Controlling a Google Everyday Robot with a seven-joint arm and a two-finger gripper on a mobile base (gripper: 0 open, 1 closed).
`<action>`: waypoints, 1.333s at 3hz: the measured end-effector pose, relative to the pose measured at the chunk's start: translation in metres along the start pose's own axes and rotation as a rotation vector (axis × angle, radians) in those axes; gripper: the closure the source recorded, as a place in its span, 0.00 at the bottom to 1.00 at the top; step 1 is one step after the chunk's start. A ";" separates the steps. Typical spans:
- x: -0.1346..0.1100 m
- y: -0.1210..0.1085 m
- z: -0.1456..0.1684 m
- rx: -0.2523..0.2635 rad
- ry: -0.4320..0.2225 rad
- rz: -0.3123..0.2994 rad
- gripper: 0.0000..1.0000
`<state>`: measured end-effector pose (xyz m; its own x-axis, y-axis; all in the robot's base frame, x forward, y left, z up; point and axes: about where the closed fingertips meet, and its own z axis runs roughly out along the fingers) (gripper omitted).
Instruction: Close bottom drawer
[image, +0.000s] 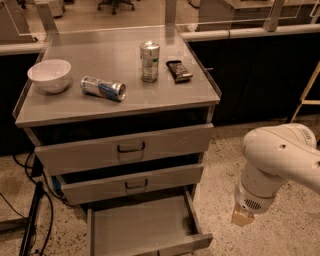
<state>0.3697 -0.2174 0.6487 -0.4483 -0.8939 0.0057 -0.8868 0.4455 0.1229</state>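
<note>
The bottom drawer (140, 227) of the grey metal cart is pulled well out toward me. Its flat grey tray is bare, and its slim front panel (172, 246) lies at the picture's lower edge, with the handle cut off from view. My gripper (241, 218) hangs at the end of the white arm (280, 165), low over the floor to the right of the cart. It is level with the open drawer and a short way from its right side, touching nothing.
The top drawer (130, 147) and middle drawer (135, 184) stand slightly ajar. The cart top (200, 95) holds a white bowl (49, 75), a lying can (103, 88), an upright can (149, 61) and a dark snack bar (179, 70). Cables (30, 225) trail on the floor at left.
</note>
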 end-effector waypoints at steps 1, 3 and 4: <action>0.000 0.001 0.002 -0.005 0.002 0.004 1.00; -0.002 0.008 0.109 -0.104 0.033 0.095 1.00; -0.008 0.010 0.167 -0.168 0.053 0.130 1.00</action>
<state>0.3459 -0.1972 0.4844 -0.5472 -0.8327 0.0843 -0.7888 0.5468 0.2809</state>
